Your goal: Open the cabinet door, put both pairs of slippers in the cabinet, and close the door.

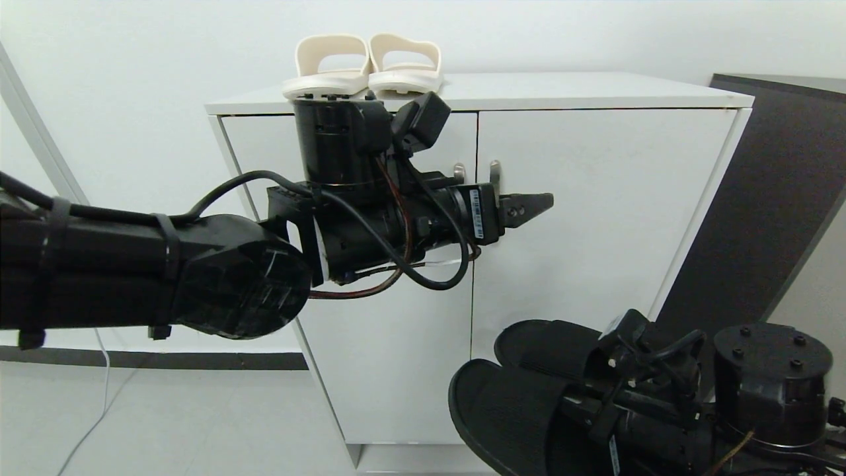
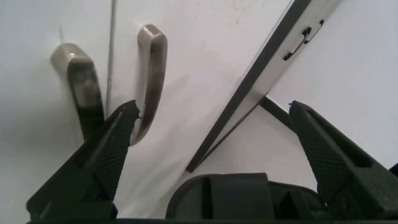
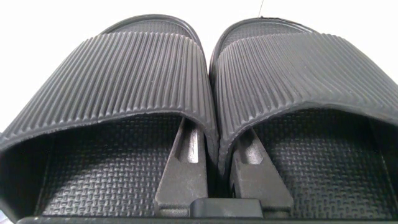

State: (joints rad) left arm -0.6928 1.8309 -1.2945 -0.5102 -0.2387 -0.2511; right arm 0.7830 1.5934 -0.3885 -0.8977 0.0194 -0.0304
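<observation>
The white cabinet (image 1: 595, 89) stood against the wall (image 1: 132, 66) with both doors shut. The left door (image 1: 264, 165) and right door (image 1: 595, 231) met at a narrow seam, with a metal handle on each side of it: the left handle (image 1: 459, 173) and the right handle (image 1: 494, 173). The cream slippers (image 1: 363, 66) sat side by side on the cabinet's top, toward its left end and close to the front edge.

The left arm (image 1: 132, 277) reached across the front of the left door at handle height. The left jaws pointed past the seam and lay in front of the right door, just beyond its handle. In the left wrist view they stood wide open with nothing between them. One ribbed finger (image 2: 109, 149) lay just beside the lower end of the right handle (image 2: 152, 68) (whether it touched, I could not tell).

The black slippers (image 1: 522, 390) hung low on the right, in front of the lower part of the right door and off the floor (image 1: 165, 423). The right arm (image 1: 767, 383) carried them with the toes pointing away from it. The right jaws were closed on the pair. One finger (image 3: 183, 168) sat inside each slipper, and the two adjoining side walls were pinched between them.

A dark panel (image 1: 760, 218) stood just beside the cabinet's right side, and a thin cable (image 1: 99, 396) trailed over the floor at the left.
</observation>
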